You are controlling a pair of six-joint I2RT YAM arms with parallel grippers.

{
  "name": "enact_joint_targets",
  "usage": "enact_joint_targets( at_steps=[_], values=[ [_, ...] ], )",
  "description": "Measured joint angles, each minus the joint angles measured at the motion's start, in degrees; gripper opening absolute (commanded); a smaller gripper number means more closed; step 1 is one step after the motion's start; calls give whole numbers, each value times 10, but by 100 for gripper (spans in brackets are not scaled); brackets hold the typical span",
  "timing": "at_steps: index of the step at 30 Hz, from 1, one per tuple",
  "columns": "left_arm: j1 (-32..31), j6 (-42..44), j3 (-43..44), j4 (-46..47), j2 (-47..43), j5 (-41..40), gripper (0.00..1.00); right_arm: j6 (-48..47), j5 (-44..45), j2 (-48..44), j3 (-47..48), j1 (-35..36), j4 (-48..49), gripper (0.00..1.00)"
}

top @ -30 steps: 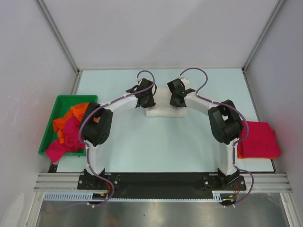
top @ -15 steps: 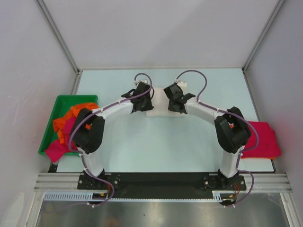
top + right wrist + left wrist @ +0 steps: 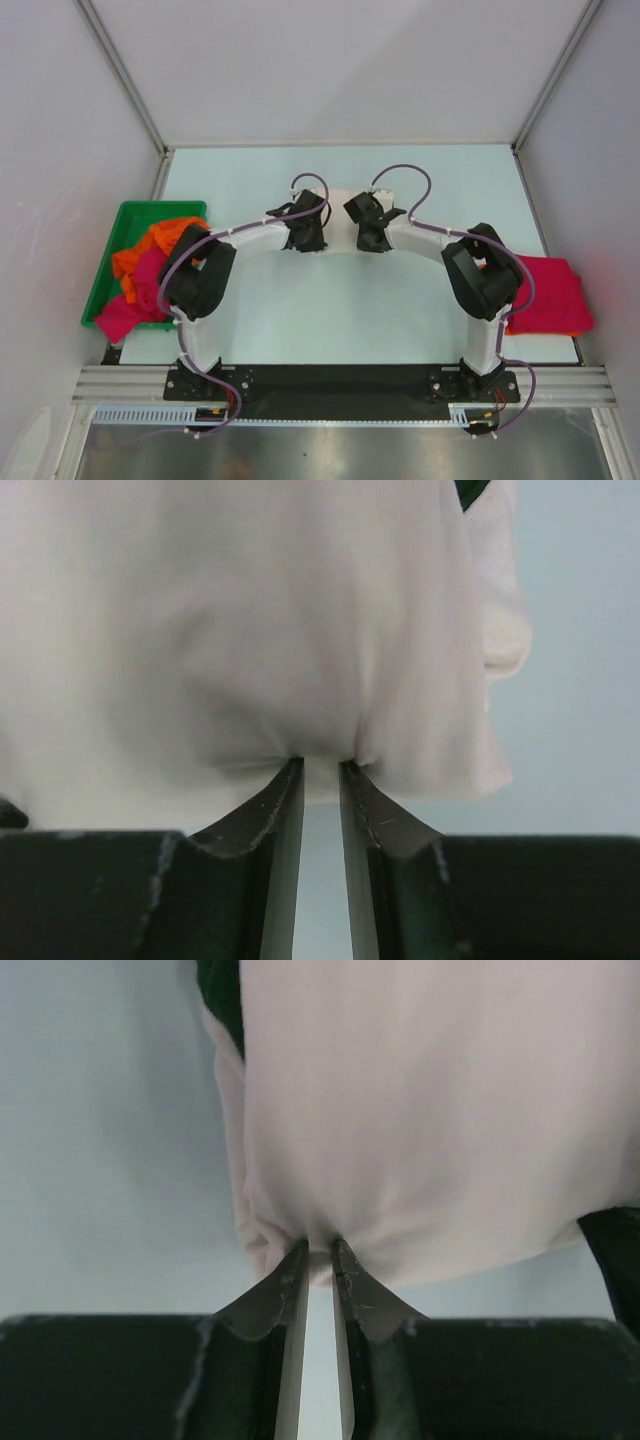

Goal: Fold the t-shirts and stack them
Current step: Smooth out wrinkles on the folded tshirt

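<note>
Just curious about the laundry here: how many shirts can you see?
5: cream shirt mid-table; orange shirt and pink shirt in the bin; crimson shirt atop a second orange shirt at right. More may be hidden.

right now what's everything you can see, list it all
cream t-shirt: one, cream with dark green parts at its edges, middle of the table between the arms
crimson t-shirt: one, folded, right edge of the table, on top of an orange layer
orange t-shirt: orange, heaped in the bin, count unclear
pink t-shirt: magenta-pink, heaped in the bin, spilling over its near edge
bin: one, green, left edge of the table
table: one, pale blue
left gripper: one, black, shut on the cream t-shirt's edge
right gripper: one, black, shut on the cream t-shirt's edge
</note>
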Motion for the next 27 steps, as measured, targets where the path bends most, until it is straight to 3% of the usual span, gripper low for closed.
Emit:
enact_joint_targets(
  at_steps=[6,13,20,27],
  values=[
    [-5,5,37,-39,-70,-23,25,-18,7,-24,73,-3,-31,28],
    [-5,7,163,-28,-28,-20,20,-31,10,-14,158,-21,-18,26],
    [-5,0,96,-23,63,-1,19,-24,-1,49,81,-33,-6,24],
    [-5,-3,95,-11,63,-3,19,-26,1,53,76,-38,8,25]
  ],
)
